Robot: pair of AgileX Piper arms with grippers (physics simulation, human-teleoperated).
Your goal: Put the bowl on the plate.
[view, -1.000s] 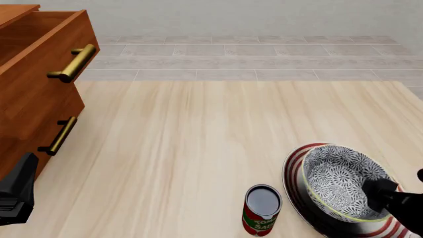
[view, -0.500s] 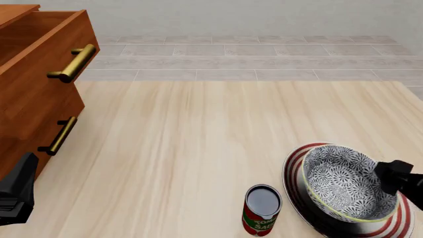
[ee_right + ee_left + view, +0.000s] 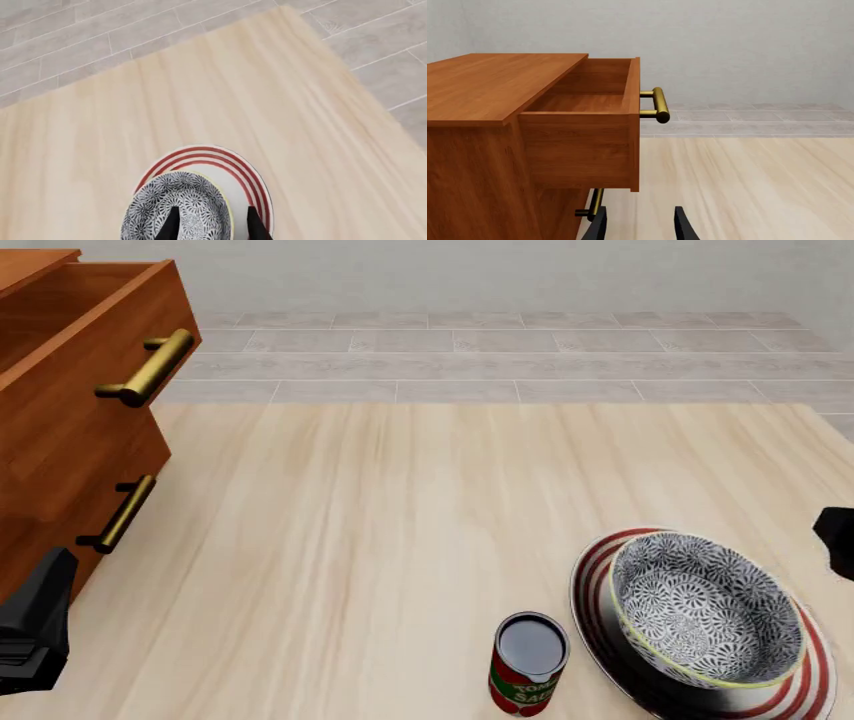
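The grey-and-white floral bowl sits upright on the white plate with red rings, at the table's near right. In the right wrist view the bowl rests toward the near side of the plate. My right gripper is open, above and clear of the bowl, with nothing held. In the front view only a black part of it shows at the right edge. Beside the cabinet at the near left, my left gripper is open and empty, and the front view shows its body.
A red-and-green can stands upright just left of the plate. A wooden cabinet with its top drawer pulled out and brass handles fills the left side. The table's far edge meets a tiled floor.
My right gripper has left the bowl's right rim and moved up and to the right, out to the frame's edge. The bowl stays on the plate. The left arm has not moved.
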